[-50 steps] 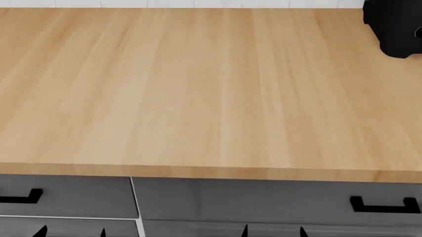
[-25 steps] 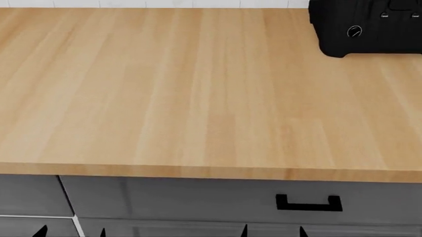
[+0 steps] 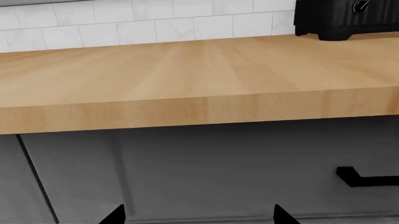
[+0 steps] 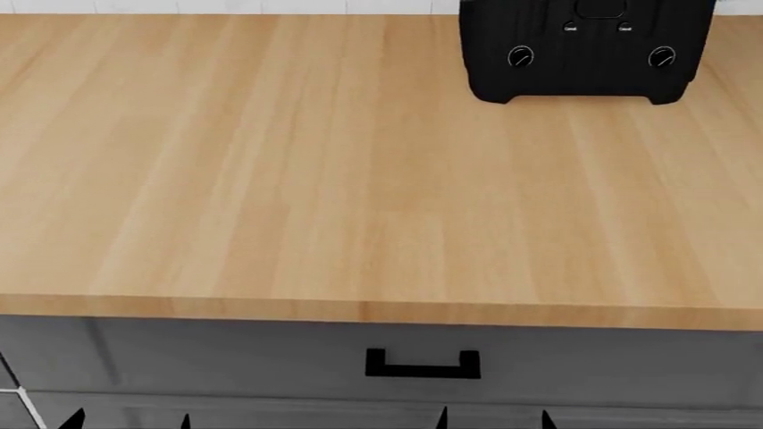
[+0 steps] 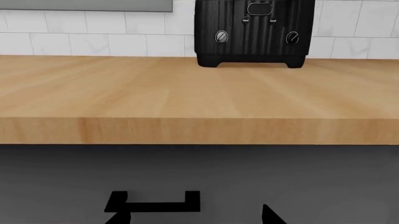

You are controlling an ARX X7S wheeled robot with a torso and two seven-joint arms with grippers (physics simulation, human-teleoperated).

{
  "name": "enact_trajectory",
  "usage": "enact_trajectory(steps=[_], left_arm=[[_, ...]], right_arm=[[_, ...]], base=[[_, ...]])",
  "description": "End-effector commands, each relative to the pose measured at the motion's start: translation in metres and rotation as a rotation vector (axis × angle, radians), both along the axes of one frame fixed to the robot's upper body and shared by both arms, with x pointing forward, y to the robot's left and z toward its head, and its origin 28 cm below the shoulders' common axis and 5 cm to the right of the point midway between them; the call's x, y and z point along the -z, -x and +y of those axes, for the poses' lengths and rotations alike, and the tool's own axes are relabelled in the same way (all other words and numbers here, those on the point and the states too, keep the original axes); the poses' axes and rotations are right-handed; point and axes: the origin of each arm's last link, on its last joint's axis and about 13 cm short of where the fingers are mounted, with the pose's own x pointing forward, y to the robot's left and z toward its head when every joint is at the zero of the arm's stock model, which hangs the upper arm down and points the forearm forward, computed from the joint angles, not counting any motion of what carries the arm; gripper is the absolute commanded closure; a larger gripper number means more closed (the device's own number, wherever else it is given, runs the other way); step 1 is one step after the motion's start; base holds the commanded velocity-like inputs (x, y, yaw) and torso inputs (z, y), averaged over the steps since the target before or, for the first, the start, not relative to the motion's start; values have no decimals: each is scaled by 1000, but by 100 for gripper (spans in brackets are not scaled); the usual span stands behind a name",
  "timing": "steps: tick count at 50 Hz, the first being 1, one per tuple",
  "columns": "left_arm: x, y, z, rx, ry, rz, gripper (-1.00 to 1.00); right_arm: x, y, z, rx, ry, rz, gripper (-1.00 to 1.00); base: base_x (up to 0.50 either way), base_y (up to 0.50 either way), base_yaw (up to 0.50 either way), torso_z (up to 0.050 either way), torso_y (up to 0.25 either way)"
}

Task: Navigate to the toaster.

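toaster (image 4: pixel 581 49) has slid from the head view's far right edge to nearly full view at the back of the wood counter (image 4: pixel 298 179) by the tiled wall (image 3: pixel 143 28), but base is not yet lined up w/ it; button labels too small to read; grippers' opening can't tell.

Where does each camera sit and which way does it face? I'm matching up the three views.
Head view: on the robot's head, looking down on the wooden counter and toaster; only dark tips at the bottom edge.
Left wrist view: near the left gripper, low, facing the counter edge; toaster partly cut off; two dark fingertips.
Right wrist view: near the right gripper, low, facing the toaster squarely; two fingertips.
All three share the toaster.
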Motion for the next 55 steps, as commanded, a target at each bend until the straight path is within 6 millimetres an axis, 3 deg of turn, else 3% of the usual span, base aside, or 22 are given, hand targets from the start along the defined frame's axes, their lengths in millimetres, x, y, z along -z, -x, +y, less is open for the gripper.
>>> enact_trajectory(steps=[1, 55], left_arm=[[-2, -1, 1, -3, 29, -24, -100], [-2, -1, 1, -4, 29, -24, -100]], right_arm=[[0, -1, 1, -9, -7, -7, -100], [-1, -1, 1, -10, -5, -7, -100]], base=[[-1, -445, 0, 0, 0], [-1, -423, 0, 0, 0]])
